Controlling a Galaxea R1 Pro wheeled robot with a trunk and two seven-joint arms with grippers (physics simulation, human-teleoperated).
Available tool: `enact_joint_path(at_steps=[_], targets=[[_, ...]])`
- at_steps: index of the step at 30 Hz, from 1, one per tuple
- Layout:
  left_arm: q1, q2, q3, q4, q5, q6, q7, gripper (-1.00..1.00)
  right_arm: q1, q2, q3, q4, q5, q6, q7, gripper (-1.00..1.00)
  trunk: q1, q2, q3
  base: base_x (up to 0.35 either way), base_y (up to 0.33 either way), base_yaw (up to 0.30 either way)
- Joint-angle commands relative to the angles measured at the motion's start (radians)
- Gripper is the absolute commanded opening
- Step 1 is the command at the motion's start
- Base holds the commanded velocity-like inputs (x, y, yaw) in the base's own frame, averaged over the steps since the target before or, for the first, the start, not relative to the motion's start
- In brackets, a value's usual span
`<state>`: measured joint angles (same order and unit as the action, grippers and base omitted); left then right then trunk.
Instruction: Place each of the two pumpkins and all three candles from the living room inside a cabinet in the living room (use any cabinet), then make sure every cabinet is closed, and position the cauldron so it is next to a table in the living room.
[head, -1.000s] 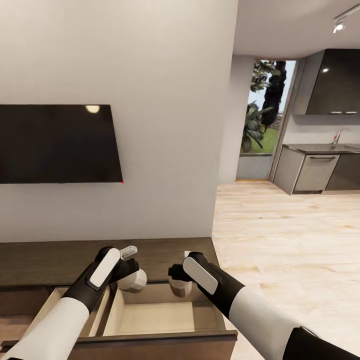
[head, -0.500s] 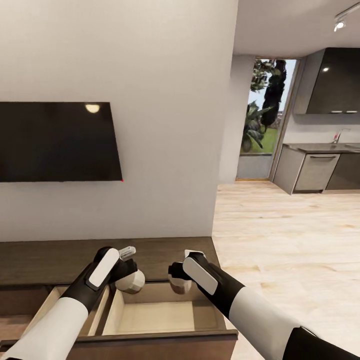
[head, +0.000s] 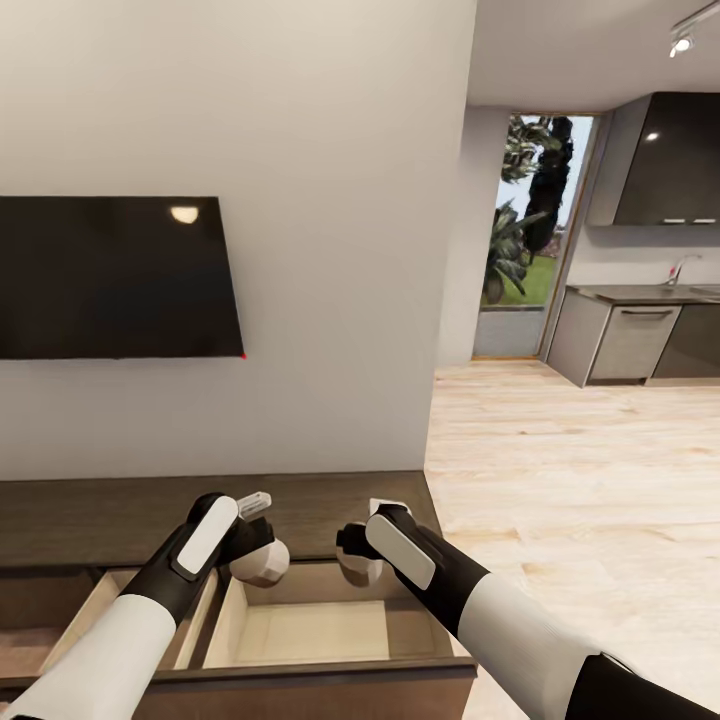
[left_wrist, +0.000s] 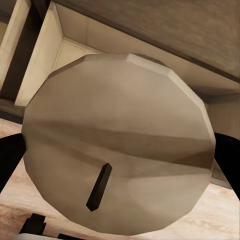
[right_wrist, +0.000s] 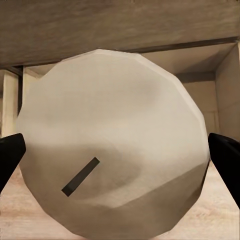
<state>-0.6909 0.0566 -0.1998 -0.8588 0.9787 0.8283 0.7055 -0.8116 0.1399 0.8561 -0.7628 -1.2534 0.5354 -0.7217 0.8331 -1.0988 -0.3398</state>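
Hovering over the open drawer (head: 320, 630), each claw seemingly clenches a candle (head: 262, 562).

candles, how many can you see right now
2. One candle is held in the left claw, the other candle in the right claw, both above the open drawer of the cabinet. A third may be hidden.

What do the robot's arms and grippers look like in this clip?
Both arms have glossy white forearm shells and black wrist sections, each wrist topped with an elongated white panel. The left gripper and right gripper are black; dark fingers frame the wrist views.
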Motion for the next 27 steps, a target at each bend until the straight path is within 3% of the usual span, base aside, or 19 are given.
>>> enact_joint_path(at_steps=[1, 27], targets=[[-0.001, 0.001, -0.004, -0.002, 0.011, 0.0, 0.01, -1.0, -0.001, 0.0, 0.003, -0.001, -0.006, -0.006, -0.009, -1.0, 0.004, -0.008, -0.005, 0.0, 0.0, 0.0], [-0.001, 0.002, -0.002, -0.009, 0.011, 0.0, 0.009, -1.0, -0.001, -0.001, 0.004, -0.008, -0.007, -0.014, -0.009, -1.0, 0.104, -0.19, -0.086, 0.0, 0.0, 0.0]])
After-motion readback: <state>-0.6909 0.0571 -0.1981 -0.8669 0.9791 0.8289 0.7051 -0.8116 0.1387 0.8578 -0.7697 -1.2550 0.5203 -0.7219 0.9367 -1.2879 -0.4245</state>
